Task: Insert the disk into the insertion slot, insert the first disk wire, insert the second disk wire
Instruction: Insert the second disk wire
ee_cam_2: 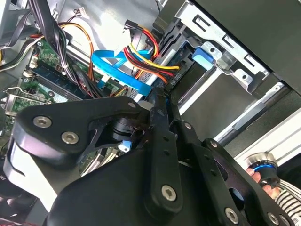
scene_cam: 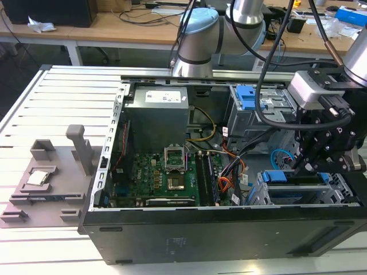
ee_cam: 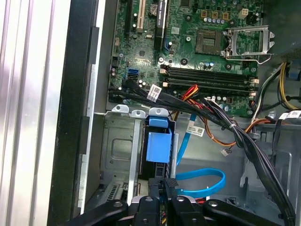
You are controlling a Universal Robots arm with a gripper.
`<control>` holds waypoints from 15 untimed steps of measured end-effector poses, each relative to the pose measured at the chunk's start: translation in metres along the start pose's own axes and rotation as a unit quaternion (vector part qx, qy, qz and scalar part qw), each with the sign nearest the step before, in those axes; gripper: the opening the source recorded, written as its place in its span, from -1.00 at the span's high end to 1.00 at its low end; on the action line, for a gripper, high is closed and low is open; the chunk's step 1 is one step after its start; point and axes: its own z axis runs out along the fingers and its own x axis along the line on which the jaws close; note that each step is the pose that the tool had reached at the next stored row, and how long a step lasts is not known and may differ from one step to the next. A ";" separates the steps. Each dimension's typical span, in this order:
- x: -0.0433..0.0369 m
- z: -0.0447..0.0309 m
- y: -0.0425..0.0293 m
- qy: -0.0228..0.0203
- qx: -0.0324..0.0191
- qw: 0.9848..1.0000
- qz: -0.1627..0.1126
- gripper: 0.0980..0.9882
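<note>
Going from the exterior view's left, we first pass the grey fixture block (scene_cam: 46, 177) lying on the slatted tabletop (scene_cam: 57, 103), well apart from the work. Next comes the open computer case (scene_cam: 229, 229), with its green motherboard (scene_cam: 155, 177) in the middle and the silver power supply (scene_cam: 157, 114) behind it.

Further toward the exterior view's right we reach the insertion slot (scene_cam: 269, 195), the silver-grey perforated cage at the near corner of the case. The disk (scene_cam: 292, 192) already sits inside it, its blue carrier showing along the top, so we judge the first step done. In the first wrist view the blue carrier tab (ee_cam: 159, 143) stands up at the cage's open end.

The gripper (scene_cam: 304, 166) hangs directly over that end of the cage, at the far right of the exterior view. In the second wrist view its fingers (ee_cam_2: 162, 122) are pressed close together, and they seem to pinch a black wire plug (ee_cam_2: 164, 92) right at the disk's edge, though we cannot see the contact surely. The blue flat cable (ee_cam: 207, 181) loops just beside.

The disk's long axis runs along the cage, and its connector end lies straight below the gripper.
</note>
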 end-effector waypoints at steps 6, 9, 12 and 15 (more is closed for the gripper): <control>-0.0003 0.0007 -0.0006 -0.002 0.000 1.000 0.001 0.86; -0.0003 0.0020 -0.0017 -0.002 0.000 1.000 0.001 0.86; -0.0002 0.0021 -0.0019 -0.002 0.000 1.000 0.001 0.86; -0.0003 0.0035 -0.0014 -0.002 0.000 1.000 0.001 0.86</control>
